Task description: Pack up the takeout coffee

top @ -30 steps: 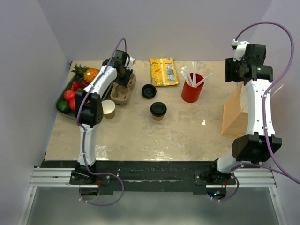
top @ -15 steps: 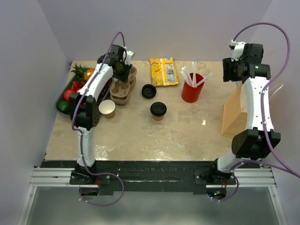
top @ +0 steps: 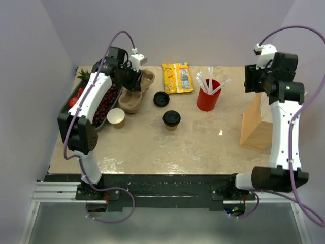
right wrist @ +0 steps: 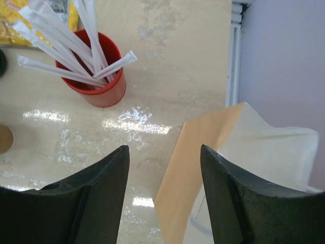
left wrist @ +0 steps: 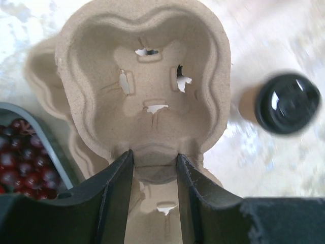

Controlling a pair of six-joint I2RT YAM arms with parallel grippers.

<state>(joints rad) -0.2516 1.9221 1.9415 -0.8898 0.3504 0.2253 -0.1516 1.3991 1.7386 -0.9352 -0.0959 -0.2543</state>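
Pulp first: the left tool (left wrist: pixel 155 157) is clamped on the middle bridge of a moulded cardboard carrier (left wrist: pixel 147 86) by the far-left corner of the worktop (top: pixel 203 145). The carrier is soft, fibrous stuff with lobed wells and torn slits in the floor. It will likely flex, so I would keep it level and carry it low and slowly toward the coffee (top: pixel 171 119). The coffee stands upright mid-worktop, a brown paper cup under a glossy black lid, touching nothing around it. A loose lid (top: pixel 161 98) lies just beyond it and an open cup (top: pixel 117 118) sits nearer the left edge — neither should be mistaken for it. The right tool (right wrist: pixel 163 152) hangs with its fingers apart over the mouth of the creased paper bag (top: pixel 255 127) at the right edge — gripping nothing.
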